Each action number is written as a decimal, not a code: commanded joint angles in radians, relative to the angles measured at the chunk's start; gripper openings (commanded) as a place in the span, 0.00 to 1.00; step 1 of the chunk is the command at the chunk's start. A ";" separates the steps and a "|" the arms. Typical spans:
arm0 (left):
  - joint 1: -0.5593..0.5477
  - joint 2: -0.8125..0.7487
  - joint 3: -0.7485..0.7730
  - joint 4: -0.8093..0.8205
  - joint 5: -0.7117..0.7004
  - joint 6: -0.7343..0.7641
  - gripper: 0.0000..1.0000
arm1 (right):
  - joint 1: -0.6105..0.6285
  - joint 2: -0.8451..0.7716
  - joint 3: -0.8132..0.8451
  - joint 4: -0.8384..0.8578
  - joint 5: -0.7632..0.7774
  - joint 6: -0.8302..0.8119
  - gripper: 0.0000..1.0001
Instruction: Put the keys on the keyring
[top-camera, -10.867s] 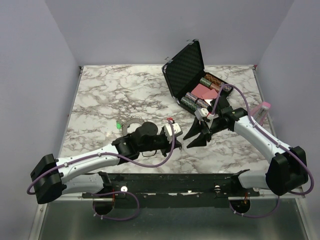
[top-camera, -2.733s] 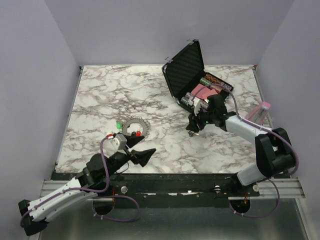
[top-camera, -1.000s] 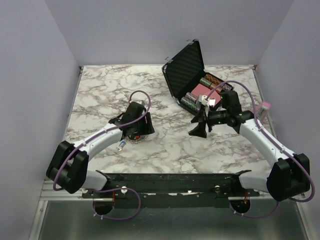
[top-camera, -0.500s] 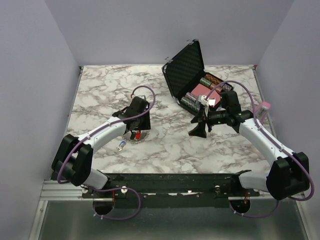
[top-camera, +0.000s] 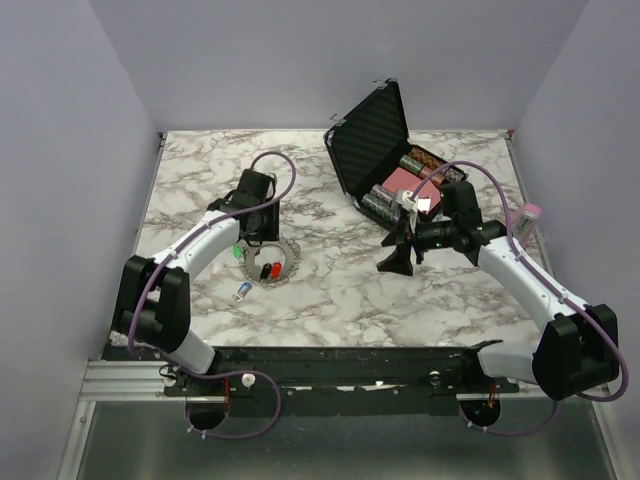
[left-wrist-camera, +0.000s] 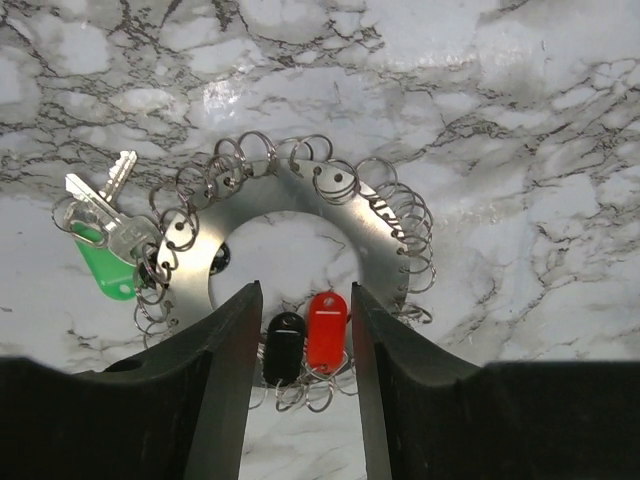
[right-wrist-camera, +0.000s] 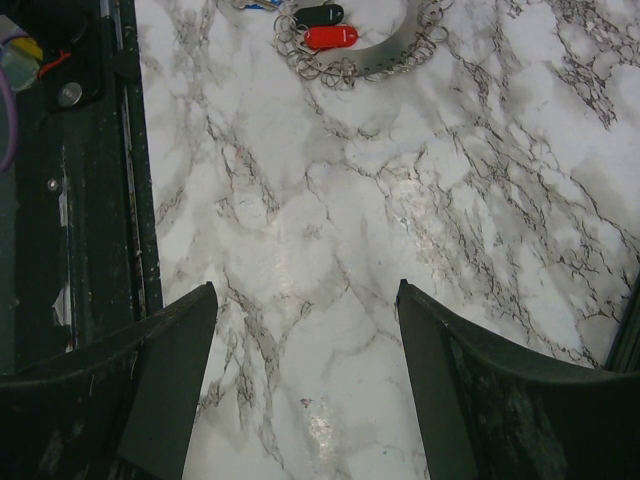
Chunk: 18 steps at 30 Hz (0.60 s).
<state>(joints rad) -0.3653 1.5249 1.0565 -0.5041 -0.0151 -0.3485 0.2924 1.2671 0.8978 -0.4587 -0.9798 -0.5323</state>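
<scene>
By keyring (left-wrist-camera: 378, 235) — left tool (left-wrist-camera: 303, 298) apart, facing red key (left-wrist-camera: 324, 330), black key (left-wrist-camera: 284, 347); right tool (right-wrist-camera: 305, 290) apart.

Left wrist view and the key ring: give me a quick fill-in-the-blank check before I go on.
1. On the key ring, the red tag lies beside a darker tag, coloured ___.
2. The silver keys lie against a plastic tag coloured ___.
3. The right gripper holds nothing; its jaws stand ___.
Missing words: black; green; open.
</scene>
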 joint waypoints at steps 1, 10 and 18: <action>0.048 0.078 0.103 -0.054 0.070 0.077 0.48 | -0.004 0.002 -0.014 0.000 0.006 -0.005 0.81; 0.091 0.245 0.276 -0.181 -0.031 0.157 0.41 | -0.004 0.000 -0.016 0.000 0.004 -0.006 0.80; 0.118 0.345 0.381 -0.270 0.003 0.213 0.30 | -0.004 -0.002 -0.014 0.000 0.004 -0.005 0.81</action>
<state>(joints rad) -0.2623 1.8263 1.3716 -0.6857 -0.0135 -0.1890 0.2924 1.2671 0.8944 -0.4583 -0.9802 -0.5323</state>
